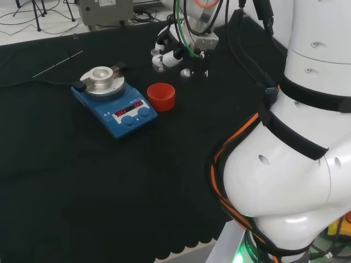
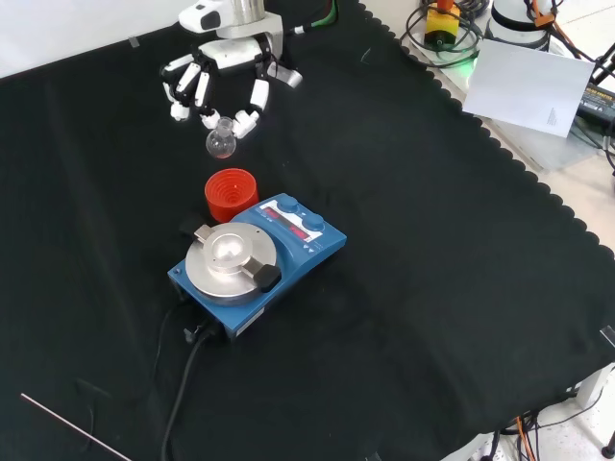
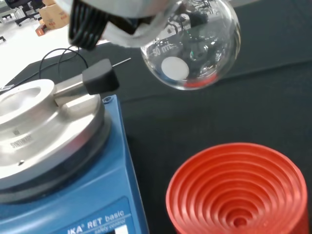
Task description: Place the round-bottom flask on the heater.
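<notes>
In the front view, the blue heater [image 2: 258, 264] sits at centre frame on the bench [image 2: 461, 288]. Just above it stands the red stand [image 2: 231, 195], empty. Higher, the hand [image 2: 223, 79] pinches the flask [image 2: 221, 142] by its neck, clear of the cloth.

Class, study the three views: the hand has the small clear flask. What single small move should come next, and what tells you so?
Probably carry the clear round-bottom glass flask across toward the blue heater's round metal top. The black and white hand holds the flask by its neck, off the cloth, beyond the empty red ribbed ring stand, which lies between flask and heater, so it should likely pass above that.
</notes>
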Robot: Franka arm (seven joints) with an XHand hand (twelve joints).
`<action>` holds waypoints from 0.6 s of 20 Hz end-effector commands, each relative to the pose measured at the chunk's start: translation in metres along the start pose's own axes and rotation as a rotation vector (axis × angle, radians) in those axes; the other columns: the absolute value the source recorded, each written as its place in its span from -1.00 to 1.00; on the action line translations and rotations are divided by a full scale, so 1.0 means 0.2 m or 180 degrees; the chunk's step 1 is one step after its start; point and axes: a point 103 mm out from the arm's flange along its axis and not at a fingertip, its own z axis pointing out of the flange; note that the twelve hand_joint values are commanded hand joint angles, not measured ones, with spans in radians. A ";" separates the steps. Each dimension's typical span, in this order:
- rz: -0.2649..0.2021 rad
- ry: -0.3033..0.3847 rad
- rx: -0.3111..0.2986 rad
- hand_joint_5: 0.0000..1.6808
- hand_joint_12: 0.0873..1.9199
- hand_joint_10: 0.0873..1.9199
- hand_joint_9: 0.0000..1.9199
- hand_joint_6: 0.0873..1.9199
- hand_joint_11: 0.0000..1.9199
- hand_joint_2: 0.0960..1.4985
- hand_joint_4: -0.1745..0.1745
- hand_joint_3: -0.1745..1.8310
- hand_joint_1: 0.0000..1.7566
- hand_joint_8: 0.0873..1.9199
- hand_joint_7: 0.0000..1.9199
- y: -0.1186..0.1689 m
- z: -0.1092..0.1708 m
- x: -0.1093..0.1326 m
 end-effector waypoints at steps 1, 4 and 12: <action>-0.0236 0.0036 0.0030 0.36 0.39 -0.53 -0.26 -0.03 -0.87 -0.23 1.00 -0.01 0.25 -0.48 -0.41 0.09 -0.01 0.19; -0.0331 0.0078 0.0054 0.36 0.39 -0.53 -0.26 -0.03 -0.87 -0.23 1.00 -0.01 0.25 -0.48 -0.41 0.12 0.00 0.27; -0.0554 0.0096 0.0188 0.36 0.39 -0.53 -0.26 -0.03 -0.87 -0.23 1.00 0.00 0.25 -0.48 -0.41 0.20 0.08 0.46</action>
